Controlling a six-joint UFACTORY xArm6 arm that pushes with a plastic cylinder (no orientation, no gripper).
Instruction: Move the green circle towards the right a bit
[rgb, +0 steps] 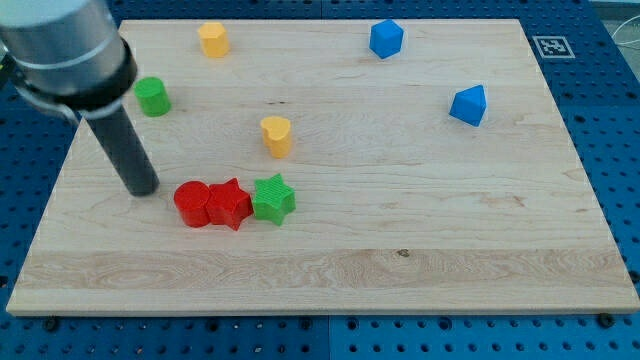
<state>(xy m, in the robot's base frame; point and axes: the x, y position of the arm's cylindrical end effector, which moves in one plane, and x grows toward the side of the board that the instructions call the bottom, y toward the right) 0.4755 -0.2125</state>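
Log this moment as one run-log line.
tip: below green circle, left of red circle | contact: none | green circle: upper left of board, unmoved

The wooden board (450, 250) carries a green circle (152, 96), green star (272, 198), two red, two yellow and two blue blocks.
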